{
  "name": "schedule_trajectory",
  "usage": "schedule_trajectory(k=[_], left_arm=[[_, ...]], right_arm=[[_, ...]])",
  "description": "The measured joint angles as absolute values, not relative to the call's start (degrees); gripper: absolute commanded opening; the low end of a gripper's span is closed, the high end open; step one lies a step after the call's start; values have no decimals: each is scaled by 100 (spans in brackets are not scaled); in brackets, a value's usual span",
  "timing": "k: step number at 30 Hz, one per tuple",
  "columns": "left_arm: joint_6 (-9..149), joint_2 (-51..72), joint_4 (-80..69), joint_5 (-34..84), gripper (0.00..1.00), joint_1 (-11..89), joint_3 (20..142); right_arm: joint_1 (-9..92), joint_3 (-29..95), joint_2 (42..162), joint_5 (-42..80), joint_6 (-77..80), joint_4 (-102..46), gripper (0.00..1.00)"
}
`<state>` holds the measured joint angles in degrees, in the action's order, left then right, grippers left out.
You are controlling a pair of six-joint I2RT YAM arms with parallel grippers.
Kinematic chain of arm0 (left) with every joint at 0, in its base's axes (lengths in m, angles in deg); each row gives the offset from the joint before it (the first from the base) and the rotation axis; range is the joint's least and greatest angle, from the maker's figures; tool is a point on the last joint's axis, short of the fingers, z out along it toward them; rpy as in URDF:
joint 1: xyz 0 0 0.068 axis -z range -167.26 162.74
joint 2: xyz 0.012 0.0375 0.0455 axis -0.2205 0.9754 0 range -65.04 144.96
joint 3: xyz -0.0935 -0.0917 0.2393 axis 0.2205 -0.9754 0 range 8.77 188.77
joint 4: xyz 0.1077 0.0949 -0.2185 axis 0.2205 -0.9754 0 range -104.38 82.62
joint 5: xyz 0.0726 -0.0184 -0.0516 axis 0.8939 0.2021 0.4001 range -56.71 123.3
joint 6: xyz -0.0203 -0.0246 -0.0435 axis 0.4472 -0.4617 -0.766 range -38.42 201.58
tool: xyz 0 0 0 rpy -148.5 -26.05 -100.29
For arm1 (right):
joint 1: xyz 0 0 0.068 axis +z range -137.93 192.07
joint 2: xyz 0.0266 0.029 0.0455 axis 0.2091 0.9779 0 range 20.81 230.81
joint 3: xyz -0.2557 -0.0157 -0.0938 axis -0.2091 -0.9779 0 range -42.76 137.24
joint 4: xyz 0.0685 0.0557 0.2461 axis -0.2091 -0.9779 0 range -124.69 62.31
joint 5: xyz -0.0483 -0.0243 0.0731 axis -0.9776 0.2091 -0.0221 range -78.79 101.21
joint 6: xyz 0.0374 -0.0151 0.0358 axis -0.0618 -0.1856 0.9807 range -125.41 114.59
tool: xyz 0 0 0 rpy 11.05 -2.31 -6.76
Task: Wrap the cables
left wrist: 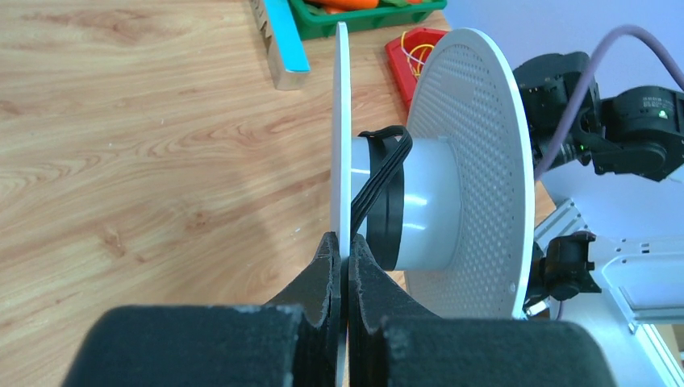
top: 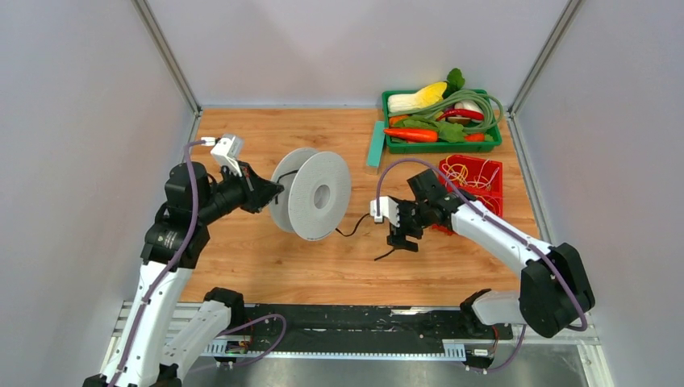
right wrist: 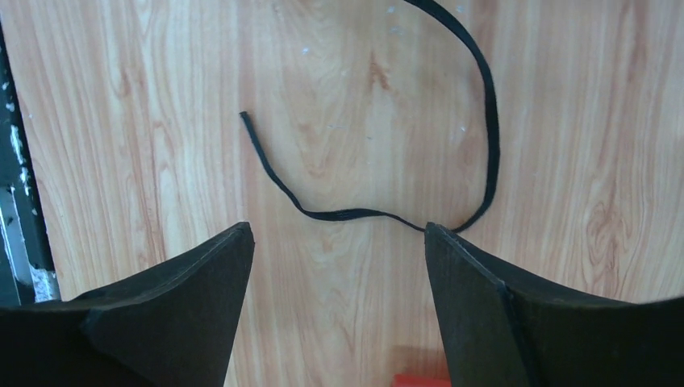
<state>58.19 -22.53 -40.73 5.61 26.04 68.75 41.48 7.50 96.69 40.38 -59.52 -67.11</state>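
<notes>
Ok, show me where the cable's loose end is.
The loose cable end lies on the table, right of the spool, beneath the open right gripper in the top view.

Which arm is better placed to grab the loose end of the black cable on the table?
The right. The right gripper hangs open just above the cable and its loose end, while the left gripper is shut on the flange of the spool, busy holding it.

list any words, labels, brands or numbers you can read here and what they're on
None can be read in any view.
The white spool, black cable, green crate and red bin show no print.
Whether the black rail at the arms' bases bears any marking is too small to tell.
</notes>
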Motion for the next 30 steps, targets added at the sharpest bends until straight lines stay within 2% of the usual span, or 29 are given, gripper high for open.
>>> schedule_trajectory(k=[5, 10, 15, 17, 22, 27, 30], left_arm=[[5690, -2140, -4239, 666, 0, 2538, 6875], [5491, -2024, -4304, 692, 0, 2451, 6875], [5325, -1969, -4300, 697, 0, 2383, 6875], [5250, -1965, -4300, 743, 0, 2381, 6875], [5008, -1926, -4414, 1097, 0, 2363, 6956], [4759, -1845, -4707, 1702, 0, 2355, 7151], [4627, -1589, -4978, 2205, 0, 2352, 7457]], right_arm=[[4541, 551, 9765, 4001, -6623, -6716, 75], [4808, 332, 10128, 3983, -7014, -6578, 63], [4948, 324, 10493, 3865, -7324, -6480, 55], [4996, 326, 10665, 3804, -7412, -6458, 46], [5121, 472, 10928, 3776, -7499, -6523, 1], [5446, 485, 10740, 3787, -7289, -6823, 0], [5772, 660, 10029, 3986, -6929, -7282, 0]])
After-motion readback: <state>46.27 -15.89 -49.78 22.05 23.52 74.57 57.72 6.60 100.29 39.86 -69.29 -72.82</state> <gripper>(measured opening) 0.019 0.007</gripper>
